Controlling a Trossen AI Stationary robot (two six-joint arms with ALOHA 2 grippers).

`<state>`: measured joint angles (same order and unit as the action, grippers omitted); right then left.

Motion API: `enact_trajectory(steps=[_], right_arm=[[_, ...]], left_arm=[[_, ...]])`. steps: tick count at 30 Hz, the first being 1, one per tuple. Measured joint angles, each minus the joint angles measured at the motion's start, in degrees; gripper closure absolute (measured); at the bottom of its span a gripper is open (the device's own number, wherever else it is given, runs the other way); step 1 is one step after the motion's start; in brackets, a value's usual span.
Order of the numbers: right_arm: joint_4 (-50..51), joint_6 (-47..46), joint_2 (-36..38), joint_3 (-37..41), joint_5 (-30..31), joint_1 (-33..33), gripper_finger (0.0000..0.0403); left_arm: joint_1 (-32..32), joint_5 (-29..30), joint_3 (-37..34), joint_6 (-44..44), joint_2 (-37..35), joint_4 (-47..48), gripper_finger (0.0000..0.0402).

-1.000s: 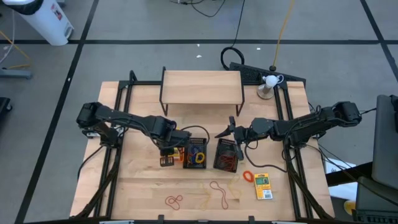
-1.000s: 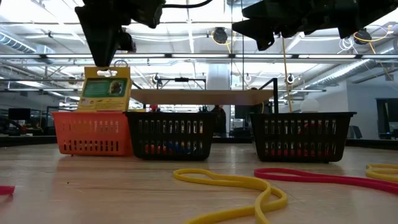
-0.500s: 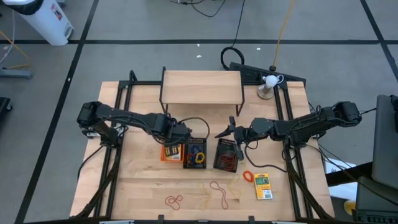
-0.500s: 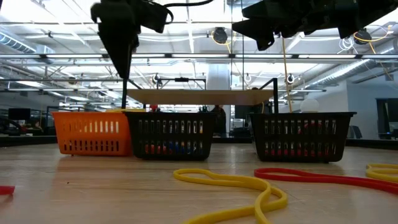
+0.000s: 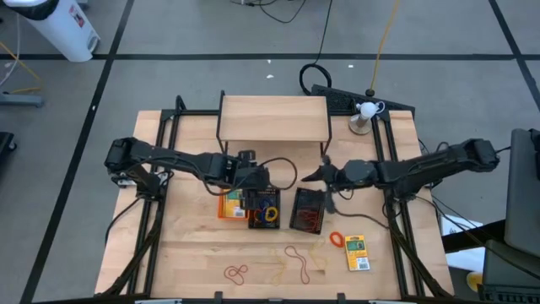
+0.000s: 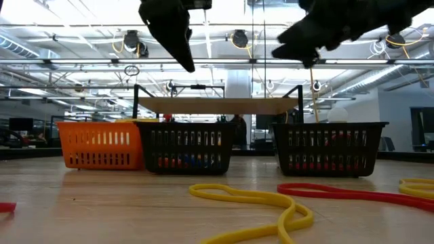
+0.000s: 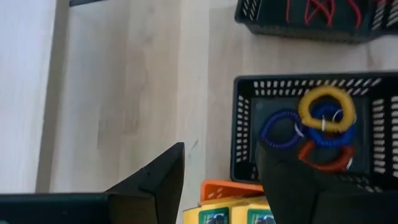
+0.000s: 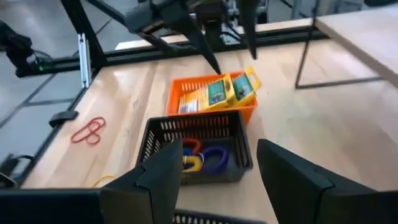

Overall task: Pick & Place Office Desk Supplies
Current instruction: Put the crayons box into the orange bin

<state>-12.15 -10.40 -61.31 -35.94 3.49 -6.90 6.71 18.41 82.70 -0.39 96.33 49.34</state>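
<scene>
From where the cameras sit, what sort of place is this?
Probably a robotics lab or workshop: two dark arms work at a framed wooden table, cables trail over a taped floor, and ceiling trusses span the room behind.

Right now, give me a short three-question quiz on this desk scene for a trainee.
1. True or false: the orange bin holds yellow-and-green packs.
2. Multiple choice: the black bin beside it holds A) coiled loops, B) packs, C) nothing.
3. Short answer: what colour are the bands in the other black bin?

Key: 1 true; 2 A; 3 red.
</scene>
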Motion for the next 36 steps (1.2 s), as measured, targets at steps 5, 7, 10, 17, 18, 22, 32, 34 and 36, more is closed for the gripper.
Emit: enact_trajectory(steps=[5,7,10,17,18,22,32,34,36], right_arm=[[9.1,-3.27,9.94,0.0,7.8,-6.04,0.0206],[12.5,-5.36,13.34,0.0,12.48,-9.63,0.0206],[17.98,-11.63,16.9,0.0,19.49,-15.73,0.0206],[33.13,-35.33,17.13,-0.04,24.98,-26.02,0.0218],[35.54,-38.98,16.52,-0.04,24.5,-26.84,0.0223],[44.16,-50.75,13.24,-0.04,16.03,-28.63,0.0242],[43.85,-54.14,3.99,-0.07,-0.1,-28.72,0.0246],[45.71,-54.56,2.91,-0.05,-1.17,-28.69,0.0243],[46.56,-54.97,1.96,-0.05,-2.25,-28.69,0.0239]], left_arm=[[-0.49,-1.68,-0.18,0.46,-0.03,2.12,0.0203],[-0.42,-3.57,-2.02,0.4,-0.17,1.01,0.0203],[0.19,-6.66,-7.52,-0.86,-1.82,-1.75,0.0203],[1.51,-11.75,-23.37,-8.08,-8.5,-18.08,0.0204],[1.86,-12.14,-25.03,-9.16,-9.74,-20.1,0.0203],[3.49,-12.46,-28.99,-12.3,-13.51,-26.18,0.0203],[5.78,-12.46,-29.24,-9.0,-18.57,-37.46,0.0204],[5.78,-12.44,-29.22,-7.78,-18.98,-39.77,0.0204],[5.78,-12.45,-29.22,-6.82,-19.25,-41.19,0.0204]])
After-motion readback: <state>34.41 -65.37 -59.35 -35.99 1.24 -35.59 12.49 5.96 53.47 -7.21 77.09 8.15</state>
